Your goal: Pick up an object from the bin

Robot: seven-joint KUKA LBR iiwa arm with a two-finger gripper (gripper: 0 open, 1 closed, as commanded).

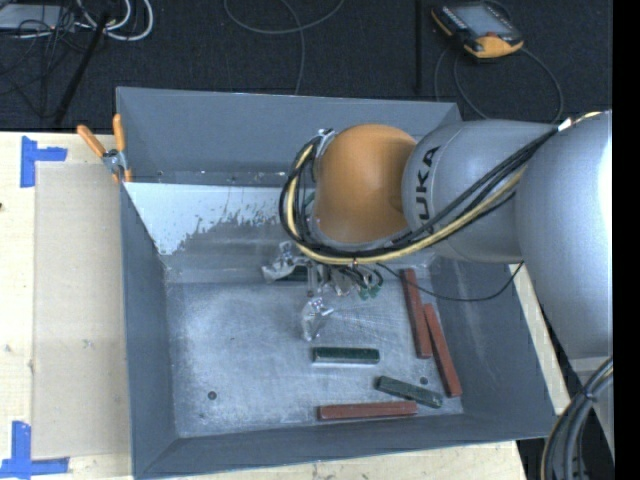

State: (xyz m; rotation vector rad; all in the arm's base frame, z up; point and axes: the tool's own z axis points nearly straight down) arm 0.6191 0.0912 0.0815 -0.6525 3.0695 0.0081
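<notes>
My gripper (318,316) hangs below the orange wrist cover, over the bin floor near the middle. Just below it in this view lies a dark green flat bar (345,355), lengthwise left to right, apart from the gripper. Nothing shows held in the gripper. A dark grey bar (408,391) lies tilted further toward the front right. A reddish-brown bar (367,410) rests along the front wall.
Two reddish-brown bars (414,313) (441,350) lie side by side along the bin's right side, near the arm. The arm and its orange cover cover the back right of the bin. Bare floor stretches across the left half.
</notes>
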